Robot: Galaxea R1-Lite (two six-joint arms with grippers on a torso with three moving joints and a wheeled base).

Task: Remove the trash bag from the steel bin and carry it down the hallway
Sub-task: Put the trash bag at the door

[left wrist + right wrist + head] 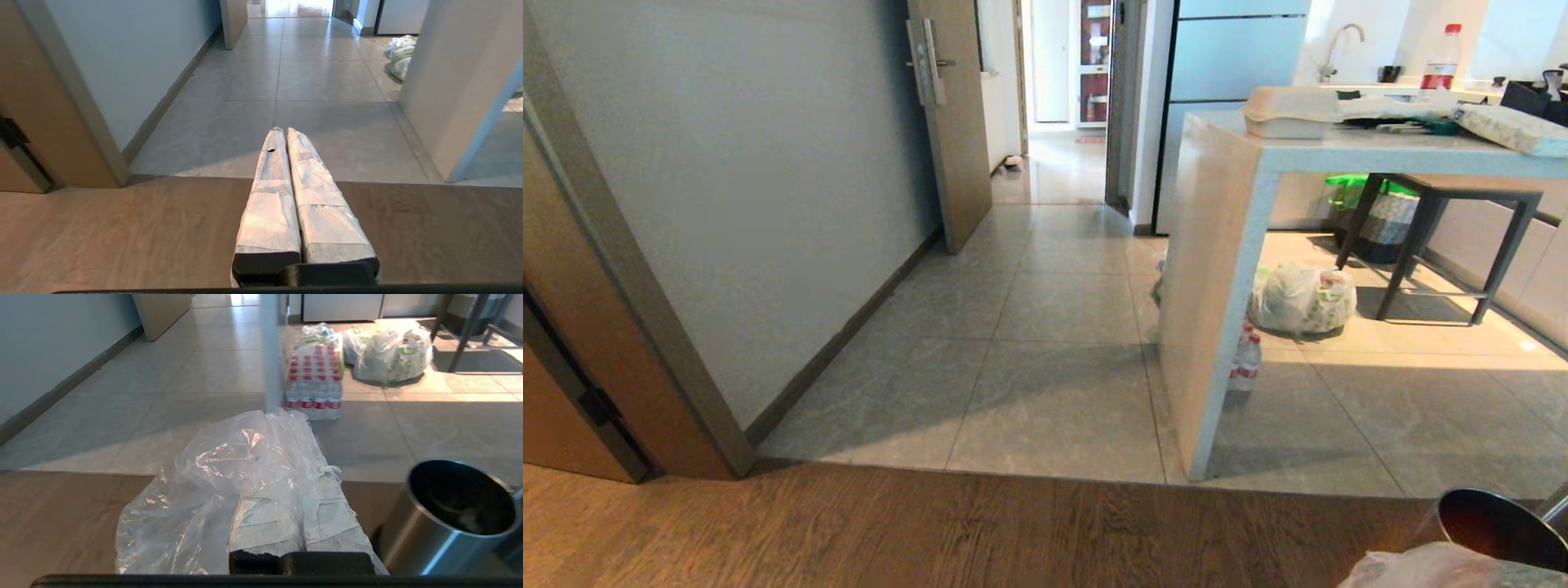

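Observation:
The clear, wrinkly trash bag [212, 477] lies bunched over my right gripper [296, 424], whose tape-wrapped fingers [265, 522] are shut with the plastic pinched between them. A corner of the trash bag [1437, 567] also shows at the head view's lower right. The steel bin [445, 522] stands just beside that gripper on the wood floor, its dark inside open to view with a pale scrap at the bottom. The steel bin's rim [1494, 523] appears in the head view too. My left gripper [284, 130] is shut on nothing, level over the wood floor. The hallway [1054, 171] lies beyond the open door.
A counter's side panel [1217, 245] stands ahead on the right of the grey tiles. A pack of water bottles [312, 379] and white bags with green print [388, 355] sit beside it. A stool [1445, 237] and a woven basket [1380, 212] are under it. A grey wall [768, 204] runs along the left.

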